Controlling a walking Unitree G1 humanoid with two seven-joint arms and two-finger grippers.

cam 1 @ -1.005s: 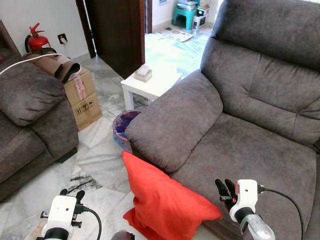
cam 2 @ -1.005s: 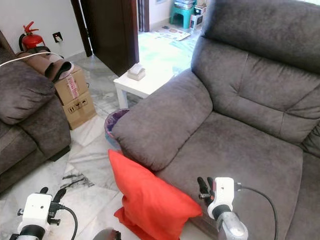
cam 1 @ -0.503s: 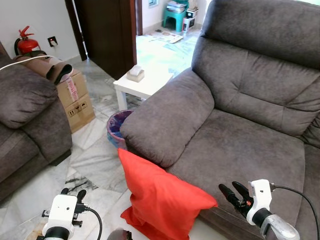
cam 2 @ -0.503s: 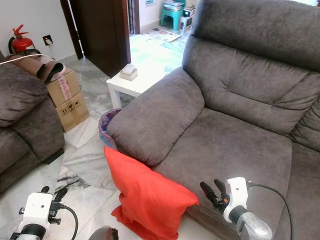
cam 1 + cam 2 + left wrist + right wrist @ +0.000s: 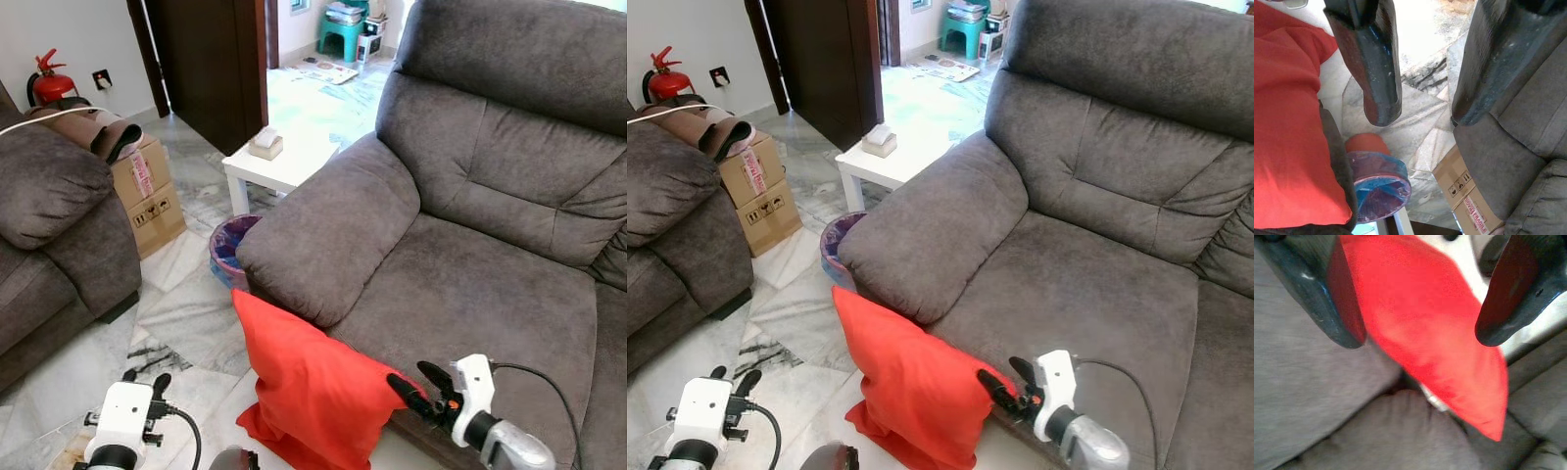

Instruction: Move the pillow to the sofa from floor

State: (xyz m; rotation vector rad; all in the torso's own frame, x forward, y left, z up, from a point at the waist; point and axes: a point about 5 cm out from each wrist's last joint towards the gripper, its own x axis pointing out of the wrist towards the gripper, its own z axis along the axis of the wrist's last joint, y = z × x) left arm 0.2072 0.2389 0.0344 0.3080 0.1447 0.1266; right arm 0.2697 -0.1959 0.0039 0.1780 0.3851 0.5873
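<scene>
Pillow leans on the sofa, its corner between the right gripper's spread fingers; left gripper spread, idle.

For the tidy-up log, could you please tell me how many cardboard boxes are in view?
1. The cardboard box stands on the floor beside the left sofa, near the white side table. Others may be hidden behind the furniture.

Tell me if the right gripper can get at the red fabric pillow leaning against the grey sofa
Probably yes: the right gripper is open at the red fabric pillow's corner, nothing between them.
</scene>
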